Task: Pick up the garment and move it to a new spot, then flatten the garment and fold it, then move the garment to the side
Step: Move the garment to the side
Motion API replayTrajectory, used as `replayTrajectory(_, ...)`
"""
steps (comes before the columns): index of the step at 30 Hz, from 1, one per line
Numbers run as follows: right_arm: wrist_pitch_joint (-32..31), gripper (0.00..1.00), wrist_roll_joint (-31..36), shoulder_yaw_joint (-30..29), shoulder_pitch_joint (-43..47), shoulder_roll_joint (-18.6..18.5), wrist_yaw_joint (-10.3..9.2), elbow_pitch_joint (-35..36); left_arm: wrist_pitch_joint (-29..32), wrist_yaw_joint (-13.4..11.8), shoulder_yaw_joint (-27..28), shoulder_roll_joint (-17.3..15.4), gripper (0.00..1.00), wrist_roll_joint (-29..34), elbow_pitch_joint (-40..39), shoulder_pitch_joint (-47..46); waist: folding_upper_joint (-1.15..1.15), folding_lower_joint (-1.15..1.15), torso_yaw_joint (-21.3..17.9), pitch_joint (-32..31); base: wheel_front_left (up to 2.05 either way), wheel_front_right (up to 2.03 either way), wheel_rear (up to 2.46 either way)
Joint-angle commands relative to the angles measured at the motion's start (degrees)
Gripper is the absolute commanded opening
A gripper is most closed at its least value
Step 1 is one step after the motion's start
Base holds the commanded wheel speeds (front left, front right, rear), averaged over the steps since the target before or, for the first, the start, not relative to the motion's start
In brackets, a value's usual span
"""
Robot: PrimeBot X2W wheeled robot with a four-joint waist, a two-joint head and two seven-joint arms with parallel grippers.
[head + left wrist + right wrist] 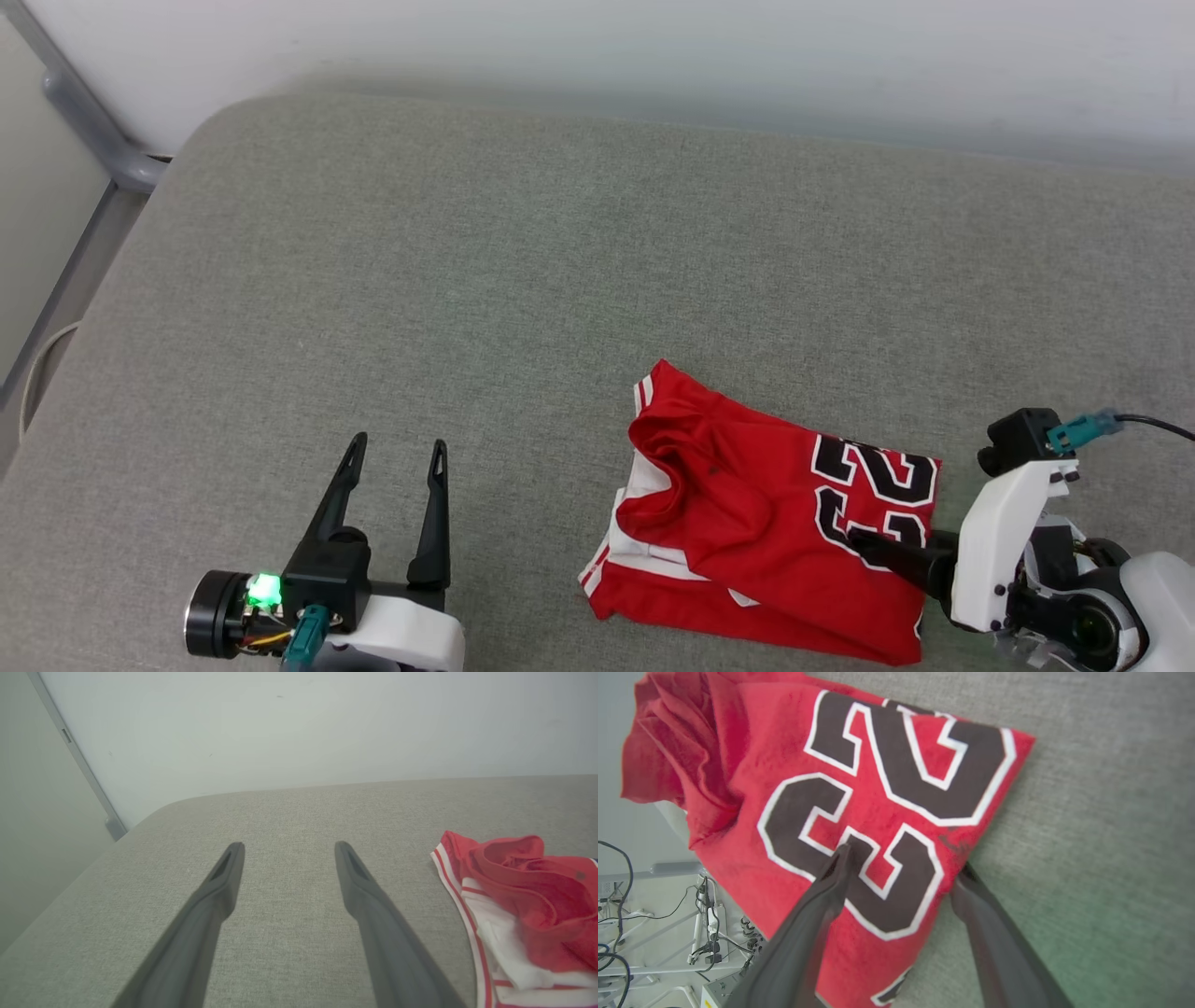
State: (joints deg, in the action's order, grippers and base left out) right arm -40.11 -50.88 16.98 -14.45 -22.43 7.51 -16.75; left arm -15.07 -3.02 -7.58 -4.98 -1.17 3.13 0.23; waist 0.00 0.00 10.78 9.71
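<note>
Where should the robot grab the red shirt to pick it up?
The garment is probably best pinched at its right edge by the black numbers, coming from the right, low over the cushion. That edge lies flat and straight; the open right gripper straddles it.

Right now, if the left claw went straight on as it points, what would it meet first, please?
The left claw likely meets only bare grey cushion, then the wall; the garment lies aside.

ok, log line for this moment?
red jersey: folded, on grey cushion | left gripper: open, clear of it | right gripper: open, straddling its numbered edge
</note>
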Motion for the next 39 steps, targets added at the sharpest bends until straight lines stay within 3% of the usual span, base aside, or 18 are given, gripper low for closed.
replayTrajectory(1, 0.1, 1.0, -0.2, 1.0, 0.2, 0.9, -0.05, -1.0, -0.1, 0.2, -0.1, 0.1, 1.0, 0.3, 0.0, -0.9, 0.0, 0.0, 0.3, 0.3, 0.0, 0.0, 0.0)
replayTrajectory(7, 4.0, 1.0, -0.8, 5.6, -1.1, 1.3, -0.08, -4.6, -0.1, 0.3, -0.4, 0.3, 1.0, 0.4, 0.4, -1.9, 0.0, 0.0, 1.2, 1.2, 0.0, 0.0, 0.0)
replayTrajectory(8, 4.9, 0.47, -1.0, 5.9, -1.2, 1.0, -0.08, -4.5, -0.1, 0.2, -0.4, 0.4, 1.0, 0.4, 0.5, -1.9, 0.0, 0.0, 1.2, 1.1, 0.0, 0.0, 0.0)
replayTrajectory(9, 5.7, 0.12, -1.3, 6.2, -1.6, 0.7, -0.08, -4.4, -0.1, 0.2, -0.3, 0.4, 1.0, 0.3, 0.6, -1.8, 0.0, 0.0, 1.2, 1.1, 0.0, 0.0, 0.0)
replayTrajectory(10, 6.4, 0.0, -1.5, 6.6, -1.9, 0.2, -0.07, -4.1, -0.1, 0.1, -0.1, 0.4, 1.0, 0.3, 0.6, -1.7, 0.0, 0.0, 1.1, 0.9, 0.0, 0.0, 0.0)
replayTrajectory(16, 11.0, 0.0, -1.6, 8.9, -3.7, -3.1, -0.07, -1.2, -0.1, -0.3, 0.3, 0.5, 1.0, 0.1, 0.6, -0.4, 0.0, 0.0, -0.5, -0.3, 0.0, 0.0, 0.0)
replayTrajectory(22, 14.4, 0.0, 0.7, 10.8, -6.4, -8.0, -0.05, 3.6, -0.1, -0.5, 1.3, 0.4, 1.0, -0.2, 0.1, 0.7, 0.0, 0.0, -4.8, -1.4, 0.0, 0.0, 0.0)
replayTrajectory(32, 13.6, 0.0, 7.2, 13.6, -12.4, -17.6, -0.06, 8.9, -0.1, -0.5, 2.2, 0.3, 1.0, 0.0, -1.3, -0.2, 0.0, 0.0, -14.1, 0.0, 0.0, 0.0, 0.0)
replayTrajectory(39, 12.9, 0.0, 8.2, 13.1, -18.0, -20.7, -0.06, 7.9, -0.1, -0.6, 2.9, 0.0, 1.0, 0.5, -2.6, -2.2, 0.0, 0.0, -17.9, 3.2, 0.0, 0.0, 0.0)
